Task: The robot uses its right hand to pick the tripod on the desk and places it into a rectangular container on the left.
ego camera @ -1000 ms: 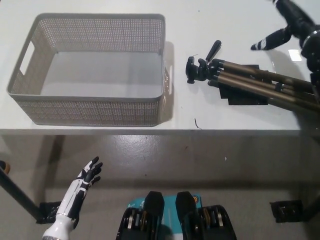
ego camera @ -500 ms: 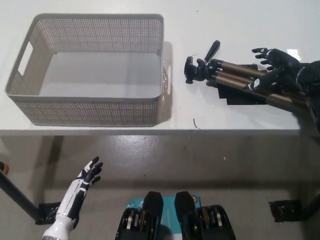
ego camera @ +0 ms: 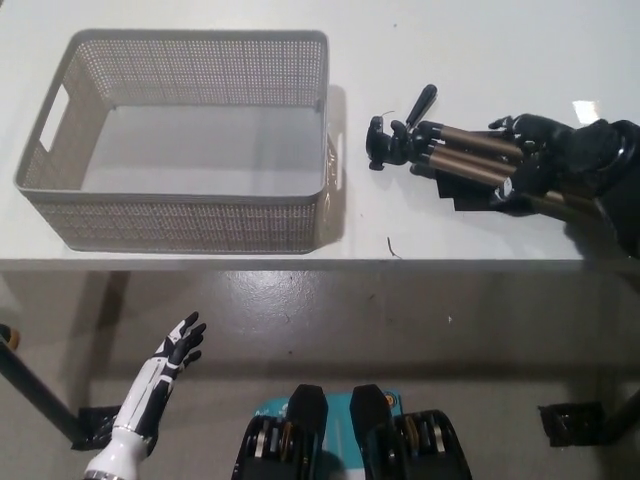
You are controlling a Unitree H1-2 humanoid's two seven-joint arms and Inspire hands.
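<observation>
So my right hand (ego camera: 545, 160) is draped over the folded legs of the tripod (ego camera: 465, 160), fingers (ego camera: 510, 125) around the bundle, but I honestly can't tell if they're fully clamped or just resting on it. The tripod lies flat on the desk (ego camera: 440, 50), just to the right of the rectangular container (ego camera: 190, 215), its black head and handle pointing toward the container's right wall, the legs running away from it under my palm. The container is empty and sits close to the desk's front edge. My left hand (ego camera: 170, 360) hangs below that front edge, well below the container, fingers spread, holding nothing.

What worries me from here: my hand is well out along the legs, so the heavy head end is far from it. If I lift like this, I'd guess the head droops and the whole thing pivots in my fingers. 3 smooth tubes stacked together could also roll or slip apart if my hold is loose. And with the head leading, it could clip the container's near wall and shove it instead of clearing the rim.
</observation>
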